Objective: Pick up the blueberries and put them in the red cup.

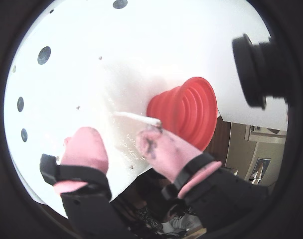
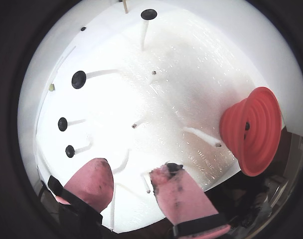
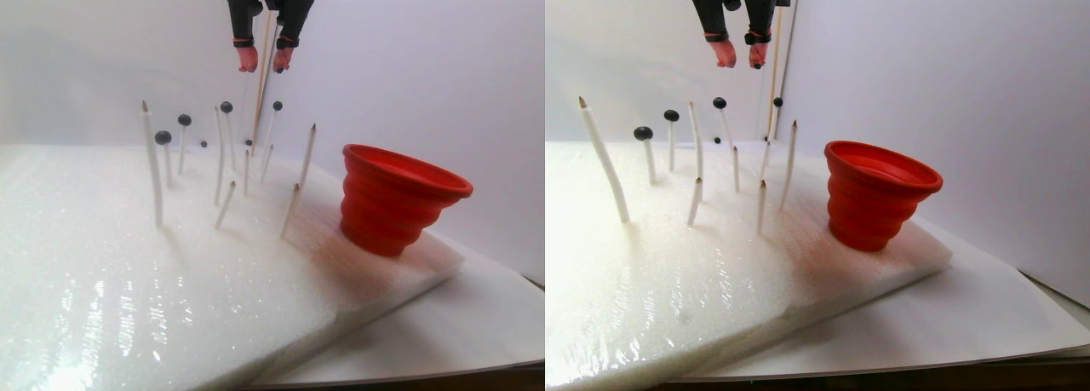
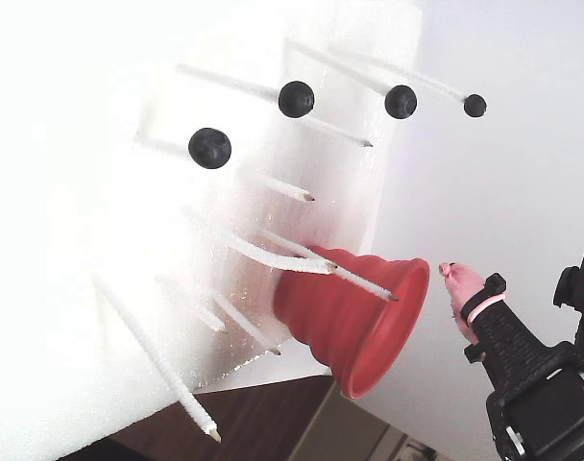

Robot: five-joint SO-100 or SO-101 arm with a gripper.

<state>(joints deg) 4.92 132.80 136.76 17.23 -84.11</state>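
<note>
Four blueberries [image 4: 296, 99] on sticks [image 4: 254, 252] — gripper [image 2: 131, 179] spread, empty, above red cup [image 4: 354, 322].

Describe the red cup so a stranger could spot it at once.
Start with the white foam slab studded with thin white sticks. In the left half of the stereo pair view, the red cup stands near the slab's right end, upright, mouth up. It is the only red thing there, ribbed in stepped rings with a wide flared rim, and far bigger than the small dark blueberries on some sticks.
</note>
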